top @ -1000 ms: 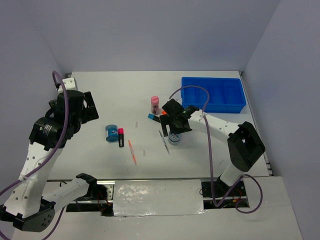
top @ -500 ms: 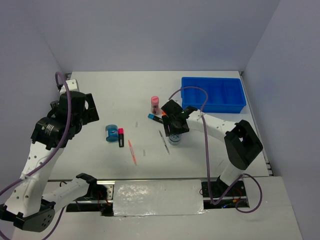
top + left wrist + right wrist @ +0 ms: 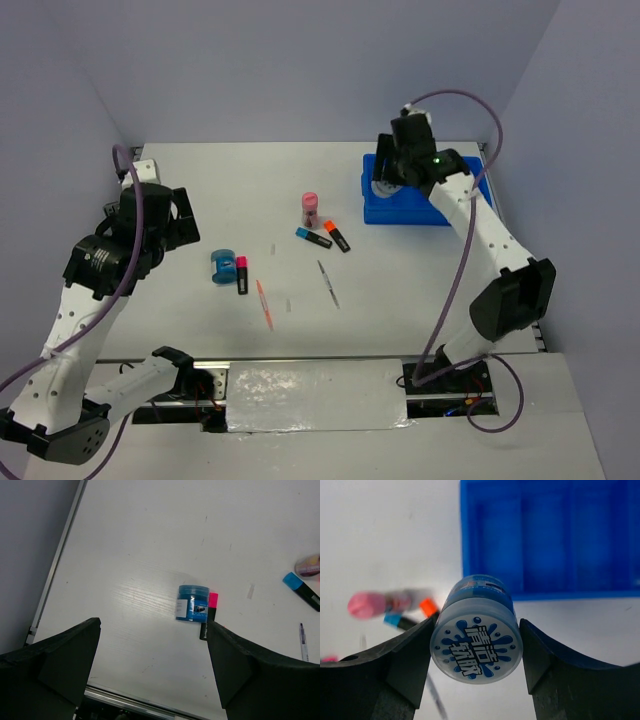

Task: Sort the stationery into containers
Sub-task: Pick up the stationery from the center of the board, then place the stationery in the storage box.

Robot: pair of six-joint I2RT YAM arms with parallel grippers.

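Observation:
My right gripper (image 3: 386, 176) is shut on a round blue-white jar and holds it in the air by the left end of the bright-blue compartment tray (image 3: 405, 213), which also shows in the right wrist view (image 3: 550, 540). My left gripper (image 3: 165, 215) is open and empty, high above the second blue jar (image 3: 222, 267) and the pink-capped highlighter (image 3: 241, 274); both show in the left wrist view, the jar (image 3: 192, 603) and the highlighter (image 3: 210, 615).
On the table lie a pink cylinder (image 3: 310, 208), a blue-capped highlighter (image 3: 313, 237), an orange-capped highlighter (image 3: 337, 236), a grey pen (image 3: 328, 283) and an orange pen (image 3: 264, 303). The table's left edge runs beside my left arm.
My right gripper has lifted the jar from the middle of the table and carried it back and right to the tray's left end. The left arm has barely moved.

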